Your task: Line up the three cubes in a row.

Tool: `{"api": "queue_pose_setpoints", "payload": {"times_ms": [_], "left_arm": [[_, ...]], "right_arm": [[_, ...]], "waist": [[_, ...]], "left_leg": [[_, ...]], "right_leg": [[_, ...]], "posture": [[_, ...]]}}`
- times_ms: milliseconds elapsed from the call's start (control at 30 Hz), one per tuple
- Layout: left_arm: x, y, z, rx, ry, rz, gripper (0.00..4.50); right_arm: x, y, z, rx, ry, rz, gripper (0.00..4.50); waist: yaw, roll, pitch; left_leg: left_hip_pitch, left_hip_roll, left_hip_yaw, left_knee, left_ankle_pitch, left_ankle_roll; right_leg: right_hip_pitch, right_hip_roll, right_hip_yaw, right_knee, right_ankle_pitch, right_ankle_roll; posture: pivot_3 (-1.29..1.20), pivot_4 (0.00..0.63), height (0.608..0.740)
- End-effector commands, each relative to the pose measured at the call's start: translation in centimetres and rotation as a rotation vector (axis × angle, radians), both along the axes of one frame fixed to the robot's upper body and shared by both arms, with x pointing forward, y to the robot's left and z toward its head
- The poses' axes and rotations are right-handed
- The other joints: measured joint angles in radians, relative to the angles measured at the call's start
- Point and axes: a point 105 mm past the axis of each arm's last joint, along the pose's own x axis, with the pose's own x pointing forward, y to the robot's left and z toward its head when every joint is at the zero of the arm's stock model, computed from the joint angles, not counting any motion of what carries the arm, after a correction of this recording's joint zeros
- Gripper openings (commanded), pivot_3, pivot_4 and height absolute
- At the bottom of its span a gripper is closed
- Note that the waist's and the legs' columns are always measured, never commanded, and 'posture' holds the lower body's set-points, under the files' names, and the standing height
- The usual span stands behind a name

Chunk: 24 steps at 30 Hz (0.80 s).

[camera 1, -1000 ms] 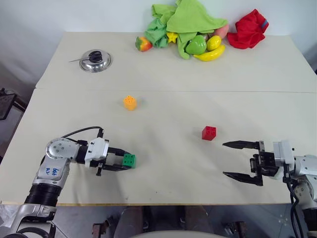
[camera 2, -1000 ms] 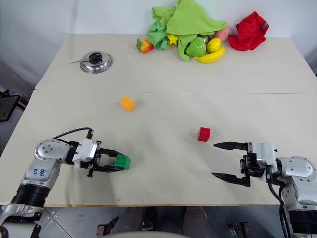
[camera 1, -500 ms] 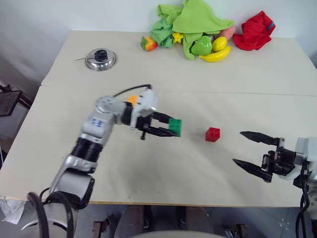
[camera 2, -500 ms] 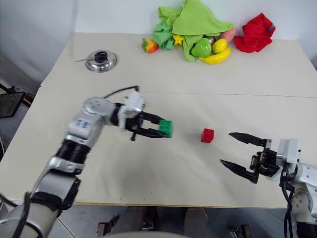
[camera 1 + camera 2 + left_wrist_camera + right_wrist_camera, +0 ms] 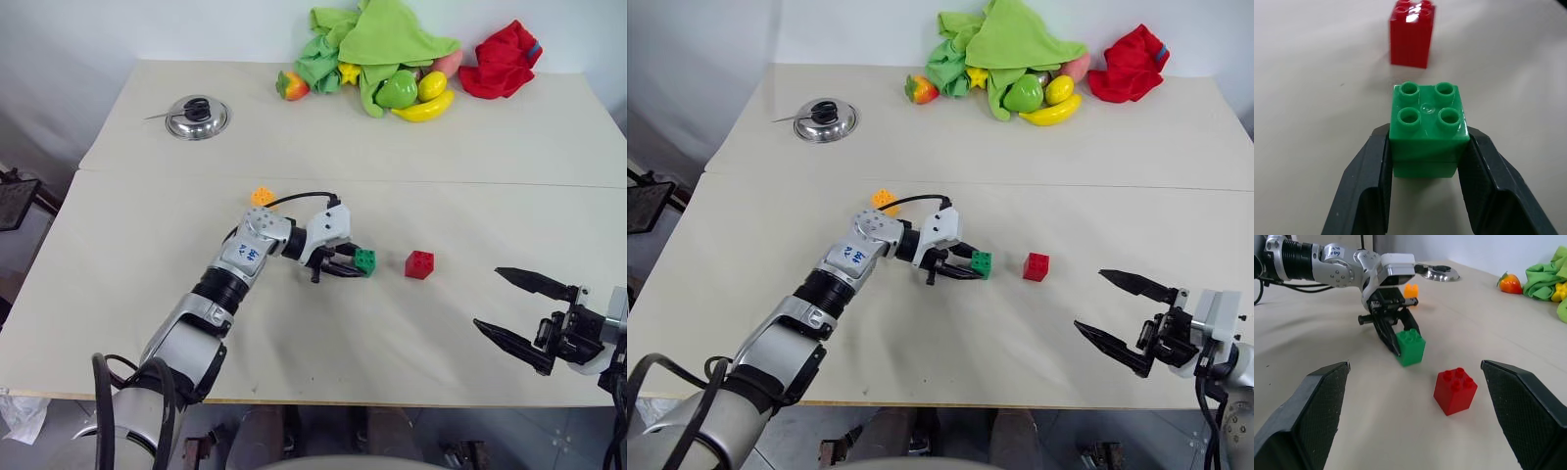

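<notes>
We've got the green cube [image 5: 364, 260] clamped in our L gripper [image 5: 355, 262], low over the table [image 5: 147, 225], just left of the red cube [image 5: 418, 264]. Orange-yellow cube [image 5: 261, 197] sits behind our arm. R gripper [image 5: 514, 312] gapes wide, holding nothing, near red too.

Bright even light, soft shadows; red cube [image 5: 1412, 33] slightly blurred.

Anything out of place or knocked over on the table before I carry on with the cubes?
Nothing stands out. The red cube and orange-yellow cube sit upright, and the green cube sits squarely in the left claw beside the red one. The toy fruit and cloths are heaped at the far edge, away from the cubes.
</notes>
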Motion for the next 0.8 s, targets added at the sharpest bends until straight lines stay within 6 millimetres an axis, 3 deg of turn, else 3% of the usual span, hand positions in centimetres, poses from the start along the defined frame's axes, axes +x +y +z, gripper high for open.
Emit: {"api": "queue_pose_setpoints", "payload": {"times_ms": [33,233,267,433,467,667,733,800], "left_arm": [[0.1,0.7,-0.2,0.012,-0.013,0.012,1.49],[0.3,0.9,0.0,-0.001,-0.006,0.035,1.49],[0.4,1.0,0.1,-0.009,-0.011,0.045,2.21],[-0.4,1.4,2.7,-0.142,-0.018,-0.013,3.62],[-0.8,2.1,3.4,-0.168,-0.025,-0.052,3.92],[-2.2,8.1,5.5,-0.219,-0.146,-0.106,3.92],[-2.4,11.1,6.0,-0.243,-0.194,-0.035,3.92],[-2.5,14.2,6.2,-0.266,-0.239,0.11,4.28]], "right_arm": [[-0.4,-0.8,0.3,-0.016,-0.034,-0.018,4.5],[-0.8,-1.9,-0.8,-0.04,0.01,-0.033,4.5],[-0.8,-2.0,-0.9,-0.041,0.011,-0.034,4.5],[-0.2,-1.4,-0.5,-0.025,-0.011,-0.015,4.5],[-0.1,-1.2,-0.4,-0.021,-0.02,-0.004,4.5],[1.0,0.2,0.4,0.003,-0.043,0.056,4.5],[1.6,0.9,0.7,0.026,-0.024,0.079,4.5],[2.6,1.5,0.8,0.048,0.005,0.062,4.5]], "waist": [[0.0,0.0,0.0],[0.0,0.0,0.0],[0.0,0.0,0.0],[-0.002,0.0,0.0],[-0.002,0.0,0.0],[-0.008,0.001,0.0],[-0.011,0.001,0.0],[-0.02,0.001,0.0]], "left_leg": [[0.0,0.0,0.0,0.0,0.0,0.0],[0.0,0.0,0.0,0.0,0.0,0.0],[0.0,0.0,0.0,0.0,0.0,0.0],[0.0,0.0,0.0,0.0,0.0,0.0],[0.0,0.0,0.0,0.0,0.0,0.0],[0.0,0.001,0.0,0.0,0.0,0.0],[0.0,0.001,0.0,0.0,0.0,0.0],[0.0,0.001,0.0,0.001,0.0,0.0]], "right_leg": [[0.0,0.0,0.0,0.0,0.0,0.0],[0.0,0.0,0.0,0.0,0.0,0.0],[0.0,0.0,0.0,0.0,0.0,0.0],[0.0,0.0,0.0,0.001,0.0,0.0],[0.0,0.0,0.0,0.001,0.0,0.0],[-0.001,0.0,0.0,0.002,0.0,0.0],[-0.001,0.0,0.0,0.002,0.0,0.0],[-0.001,0.0,0.001,0.002,0.0,0.0]], "posture": [[0.0,0.15,0.74],[0.0,0.15,0.74],[0.0,0.15,0.74],[0.0,0.15,0.74],[0.0,0.15,0.74],[0.0,0.15,0.74],[0.0,0.15,0.74],[0.0,0.15,0.74]]}}
